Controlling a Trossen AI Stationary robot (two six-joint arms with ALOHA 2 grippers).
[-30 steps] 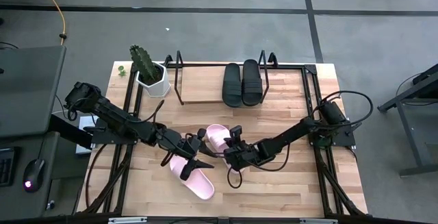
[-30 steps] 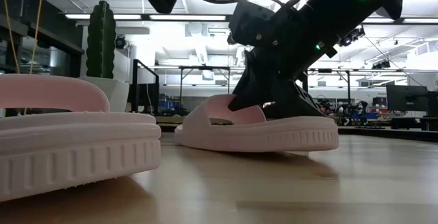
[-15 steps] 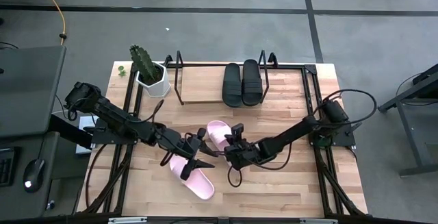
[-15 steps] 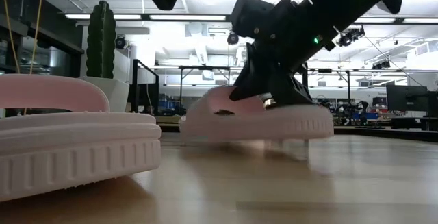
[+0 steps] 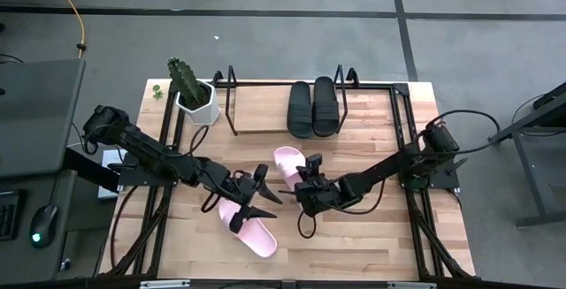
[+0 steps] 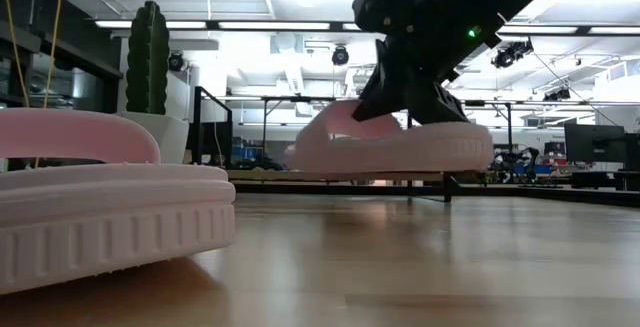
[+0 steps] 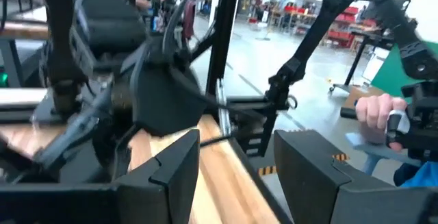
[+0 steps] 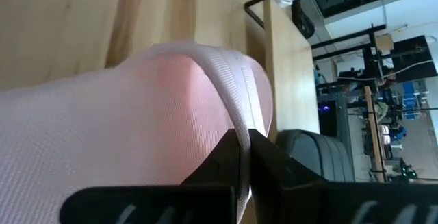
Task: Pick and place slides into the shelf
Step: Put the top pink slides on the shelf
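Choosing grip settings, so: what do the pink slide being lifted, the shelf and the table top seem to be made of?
The lifted pink slide: probably soft moulded foam or rubber, matte, ribbed sole edge, finely textured strap pinched by the right gripper. Shelf: thin black wire frame, likely metal, on a pale wooden board. Table top: light wood planks with visible grain, slight sheen.
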